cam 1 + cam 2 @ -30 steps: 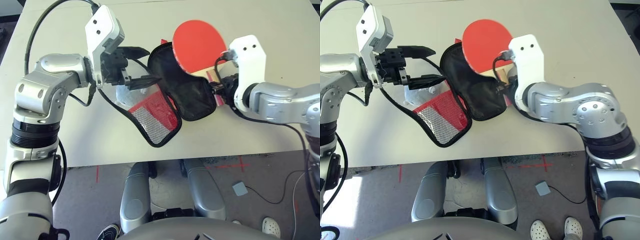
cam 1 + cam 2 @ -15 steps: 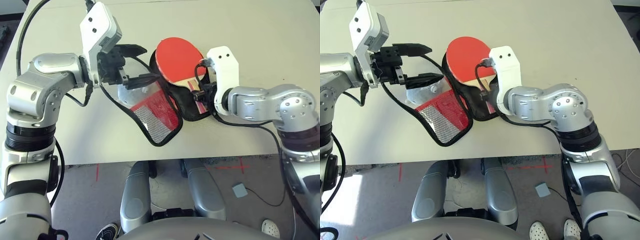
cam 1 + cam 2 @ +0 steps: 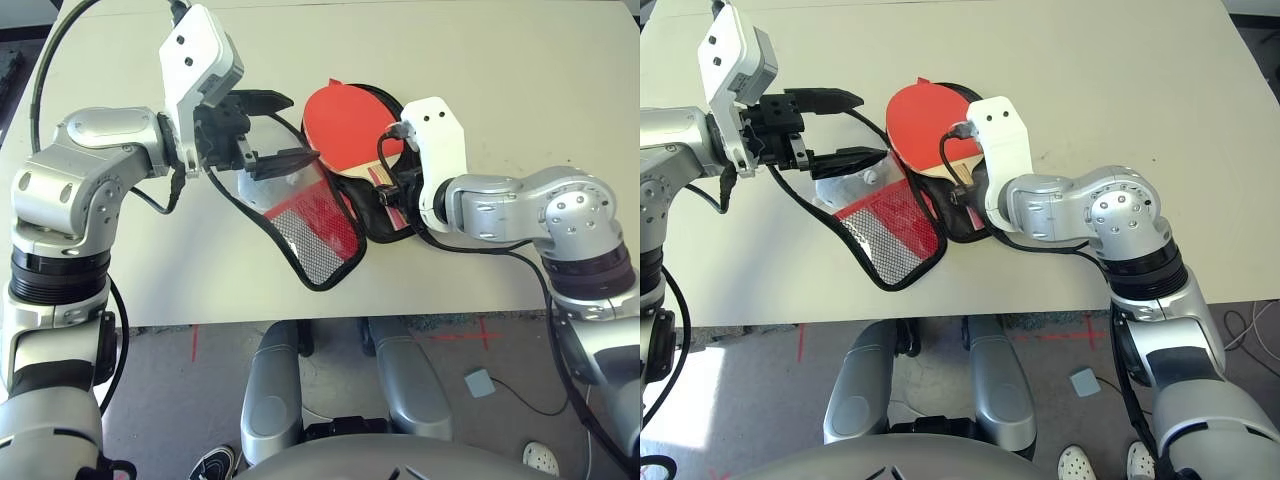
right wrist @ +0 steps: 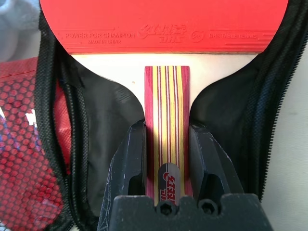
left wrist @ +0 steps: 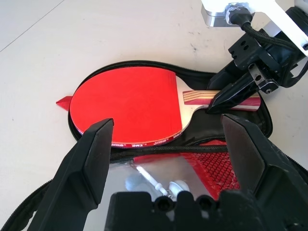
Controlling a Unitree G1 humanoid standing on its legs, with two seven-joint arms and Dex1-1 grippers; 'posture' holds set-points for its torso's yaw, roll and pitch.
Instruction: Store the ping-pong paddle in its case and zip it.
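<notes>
The right gripper (image 4: pixel 166 159) is clamped on the striped wooden handle of the ping-pong paddle (image 5: pixel 126 109), one black finger (image 4: pixel 132 159) pressed against each side of the handle. Ahead of these fingers the paddle's red rubber face lies flat, face up, inside the black-lined half of the case (image 3: pixel 385 218), with the black zipper edging curving around the blade on both sides of the gripper. The handle sits over the narrow neck of that half. Beside the right gripper, toward the robot's left, the other half of the case (image 3: pixel 318 235) lies folded open on the table (image 3: pixel 520 90), showing its red fabric and mesh pocket. A pale, shiny clear plastic window is part of that flap, just under the left gripper (image 3: pixel 283 130). The left gripper hangs above the opened flap with its two black fingers spread wide and nothing between them; it points toward the paddle's blade and touches neither paddle nor case as far as can be seen. The two grippers are near each other but apart, with the paddle blade between them.
</notes>
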